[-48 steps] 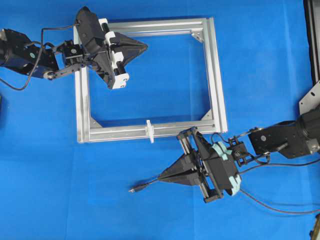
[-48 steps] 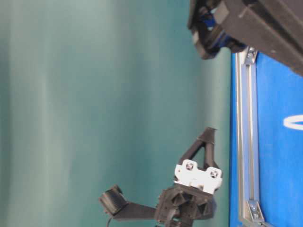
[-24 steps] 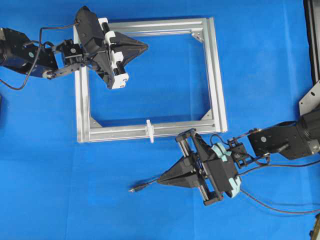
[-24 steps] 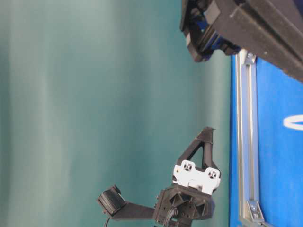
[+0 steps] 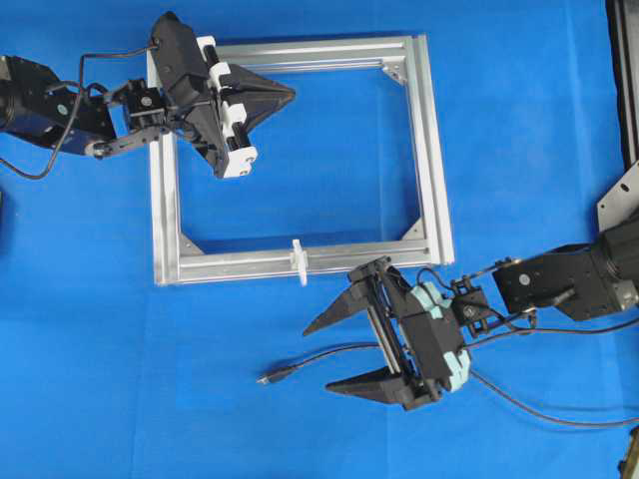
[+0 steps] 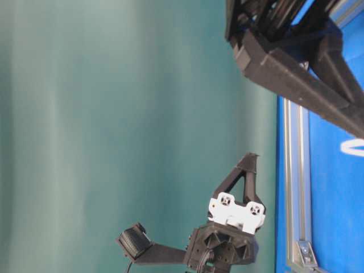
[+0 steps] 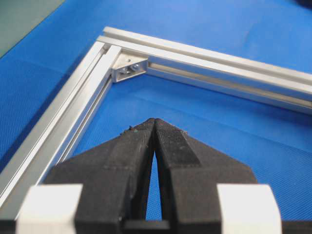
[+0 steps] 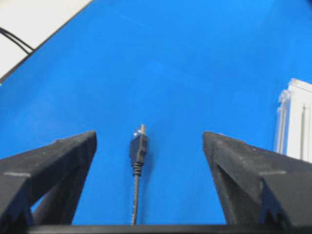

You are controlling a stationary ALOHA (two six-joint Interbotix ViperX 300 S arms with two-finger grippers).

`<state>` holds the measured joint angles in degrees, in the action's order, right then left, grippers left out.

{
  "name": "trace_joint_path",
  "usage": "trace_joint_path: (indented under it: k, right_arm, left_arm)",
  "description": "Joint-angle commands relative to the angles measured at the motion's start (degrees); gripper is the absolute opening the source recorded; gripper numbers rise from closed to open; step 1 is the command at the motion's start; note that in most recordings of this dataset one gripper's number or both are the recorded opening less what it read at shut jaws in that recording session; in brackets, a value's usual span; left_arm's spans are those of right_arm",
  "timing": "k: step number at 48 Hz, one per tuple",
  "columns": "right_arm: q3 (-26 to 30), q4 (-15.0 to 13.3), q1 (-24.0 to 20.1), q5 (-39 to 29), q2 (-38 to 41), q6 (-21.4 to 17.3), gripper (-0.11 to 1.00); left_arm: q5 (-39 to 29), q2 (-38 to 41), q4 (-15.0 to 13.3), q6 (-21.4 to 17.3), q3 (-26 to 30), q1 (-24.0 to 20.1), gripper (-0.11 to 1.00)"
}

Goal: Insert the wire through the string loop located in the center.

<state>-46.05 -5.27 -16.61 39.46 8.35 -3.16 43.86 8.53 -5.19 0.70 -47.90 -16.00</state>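
The wire point(image 5: 300, 361) lies loose on the blue mat, its small plug point(image 5: 270, 378) pointing left. In the right wrist view the plug point(image 8: 139, 146) rests on the mat between the two fingers, touching neither. My right gripper point(image 5: 318, 358) is open wide, straddling the wire just behind the plug. The string loop point(image 5: 298, 259) stands upright, small and white, on the near bar of the aluminium frame point(image 5: 431, 150), up and left of the right gripper. My left gripper point(image 5: 290, 93) hovers shut and empty over the frame's far left corner; its fingertips point(image 7: 154, 122) meet.
The silver frame point(image 7: 204, 56) has corner brackets point(image 7: 127, 69) inside its corners. Black arm cables point(image 5: 559, 414) trail on the mat at the right. Blue mat surrounds the frame on every side.
My right gripper has gone from shut above the wire to wide open, and has shifted slightly left. The left arm has not moved.
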Motion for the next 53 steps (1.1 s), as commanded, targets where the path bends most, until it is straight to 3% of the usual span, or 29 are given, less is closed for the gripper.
trace_joint_path:
  k: [1, 23, 40, 47, 53]
  right_arm:
    - [1.3, 0.9, -0.3, -0.7, -0.1, -0.1, 0.87]
    - [4.9, 4.9, -1.1, -1.6, 9.8, -0.4, 0.88]
    - [5.7, 5.4, -1.1, -1.7, 12.1, -1.4, 0.85]
    - [5.8, 5.4, -1.1, -1.6, 12.1, -1.4, 0.80]
    - [5.7, 5.4, -1.1, -1.4, 12.1, -1.4, 0.63]
  left_arm:
    - [0.3, -1.9, 0.2, 0.0, 0.4, -0.2, 0.00]
    - [0.1, -1.9, 0.2, -0.1, 0.2, -0.2, 0.00]
    - [-0.2, -2.1, 0.2, -0.1, -0.2, -0.1, 0.00]
    - [-0.2, -2.1, 0.2, 0.0, -0.2, -0.2, 0.00]
    - [-0.2, -2.1, 0.2, -0.1, -0.2, -0.1, 0.00]
